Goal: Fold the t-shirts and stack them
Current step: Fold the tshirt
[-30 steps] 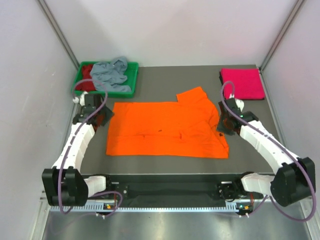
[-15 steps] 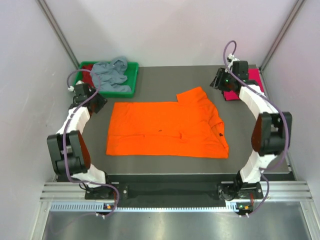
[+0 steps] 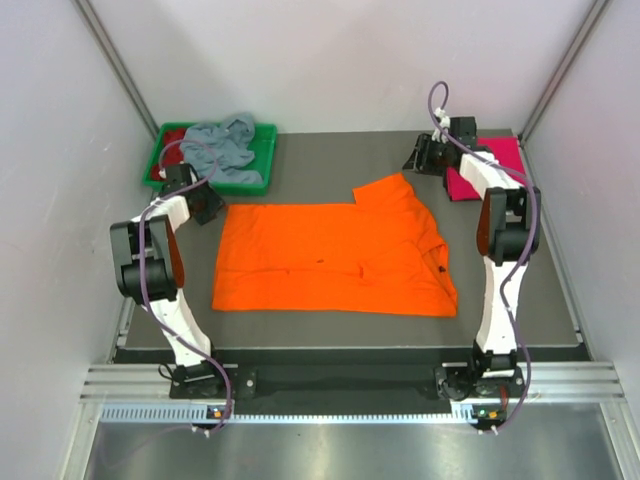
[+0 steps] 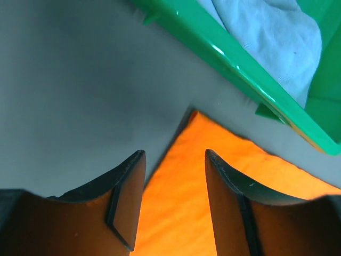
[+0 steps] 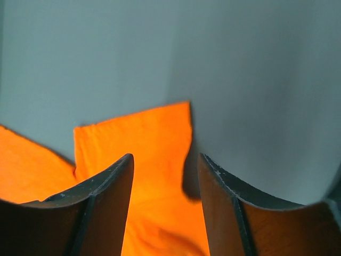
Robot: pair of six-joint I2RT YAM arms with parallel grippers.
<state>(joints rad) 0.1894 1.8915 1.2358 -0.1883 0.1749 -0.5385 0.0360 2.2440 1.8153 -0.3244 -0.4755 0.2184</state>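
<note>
The bright orange t-shirt [image 3: 330,258] lies spread flat in the middle of the table. My left gripper [image 3: 204,204] is open just above its far left corner, and that corner shows between the fingers in the left wrist view [image 4: 213,208]. My right gripper [image 3: 417,160] is open over the far right sleeve [image 5: 154,144]. The magenta pink t-shirt [image 3: 497,172] lies folded at the far right, partly hidden by the right arm. The grey-blue t-shirt [image 3: 222,147] and the dark red t-shirt [image 3: 174,140] lie crumpled in the green tray.
The green plastic tray [image 3: 245,187] stands at the far left, close to my left gripper; its rim also shows in the left wrist view [image 4: 234,64]. White walls enclose the table on three sides. Both arms stretch far out.
Both arms have stretched away from me. The left gripper moved to the orange shirt's far left corner. The right gripper moved from the shirt's right side up to its far sleeve.
</note>
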